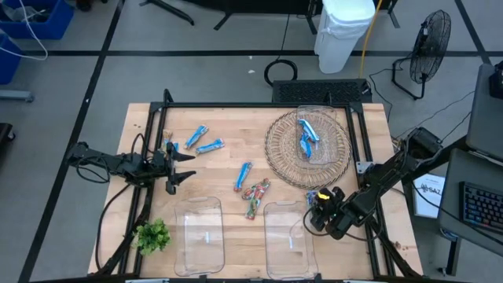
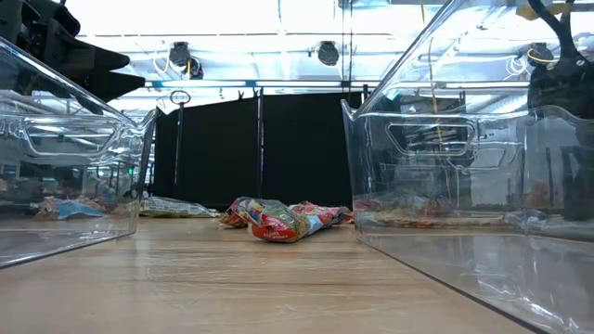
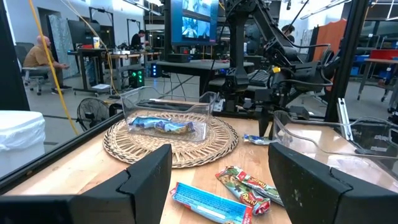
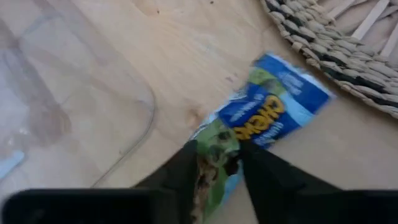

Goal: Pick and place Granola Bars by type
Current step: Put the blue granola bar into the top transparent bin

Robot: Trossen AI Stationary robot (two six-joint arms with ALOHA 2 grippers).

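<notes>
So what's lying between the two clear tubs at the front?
From above, mostly bare wood between the left tub and right tub; the multicoloured bars reach into the back of the gap.

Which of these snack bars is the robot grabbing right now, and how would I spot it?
Find the round wicker mat. Just off its edge, toward the right clear bin, the right gripper pinches a blue bar lying on the wood. It alone sits between fingers; the other bars lie untouched.

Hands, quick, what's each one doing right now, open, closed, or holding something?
Left hand: open, holding nothing, at the table's left side.
Right hand: closed on a blue granola bar beside the wicker mat.
</notes>
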